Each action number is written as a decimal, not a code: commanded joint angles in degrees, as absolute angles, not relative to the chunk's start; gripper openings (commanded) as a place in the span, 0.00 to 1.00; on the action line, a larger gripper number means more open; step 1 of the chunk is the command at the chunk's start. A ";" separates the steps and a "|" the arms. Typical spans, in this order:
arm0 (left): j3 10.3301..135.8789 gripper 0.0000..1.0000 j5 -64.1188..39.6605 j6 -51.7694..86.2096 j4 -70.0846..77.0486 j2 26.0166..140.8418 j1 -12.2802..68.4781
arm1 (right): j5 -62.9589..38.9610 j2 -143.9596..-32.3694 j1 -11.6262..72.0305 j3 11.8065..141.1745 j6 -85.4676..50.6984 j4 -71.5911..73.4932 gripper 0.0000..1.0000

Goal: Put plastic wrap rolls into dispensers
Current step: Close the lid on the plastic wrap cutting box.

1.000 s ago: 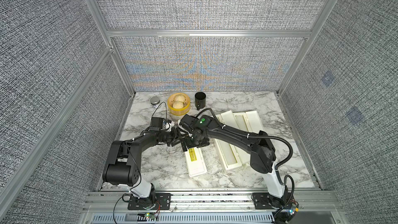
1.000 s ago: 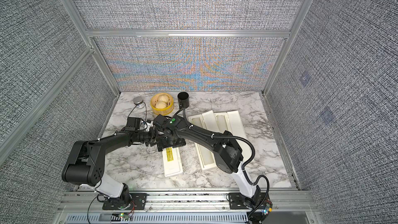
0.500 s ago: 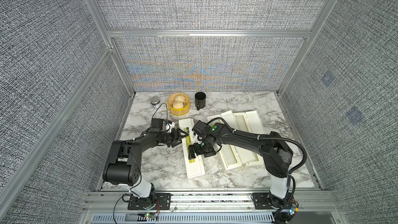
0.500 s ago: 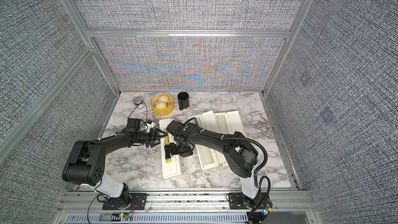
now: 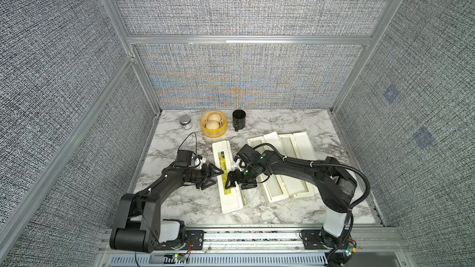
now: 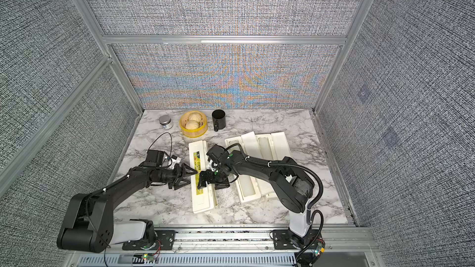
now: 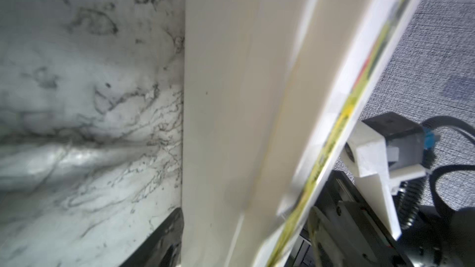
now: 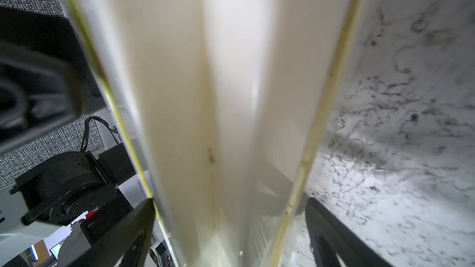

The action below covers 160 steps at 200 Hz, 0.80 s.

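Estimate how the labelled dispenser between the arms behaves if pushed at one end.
The labelled dispenser lies long, narrow and flat on the marble table, so it would probably pivot rather than slide straight, and shouldn't roll. It looks like thin hollow plastic, likely light. Its smooth glossy walls may be slippery to grip.

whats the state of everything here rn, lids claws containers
labelled dispenser: lid down or barely ajar
middle dispenser: lid open flat
right dispenser: lid open flat
left claw: open, at labelled dispenser
right claw: open, straddling labelled dispenser
steamer basket: uncovered, two buns inside
black mug: upright
small jar: upright, capped
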<state>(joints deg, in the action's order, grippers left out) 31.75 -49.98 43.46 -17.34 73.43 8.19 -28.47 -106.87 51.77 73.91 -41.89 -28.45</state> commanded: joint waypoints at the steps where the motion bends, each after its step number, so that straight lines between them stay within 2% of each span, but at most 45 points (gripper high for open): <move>1: 30.20 0.75 -51.89 48.44 -19.38 68.61 8.65 | -25.58 -106.36 51.77 73.74 -42.04 -30.31 0.92; 54: 25.50 0.74 -52.11 52.95 -17.75 65.24 11.02 | -25.93 -105.28 51.94 73.48 -41.58 -30.50 0.97; 160: 31.05 0.71 -51.20 57.68 -13.04 68.50 15.38 | -31.51 -103.51 52.78 72.45 -41.11 -27.60 0.97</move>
<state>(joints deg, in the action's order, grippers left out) 30.74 -50.76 56.07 -15.99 67.99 15.00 -29.04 -103.81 52.49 72.88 -41.58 -28.56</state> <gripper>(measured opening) 0.706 0.966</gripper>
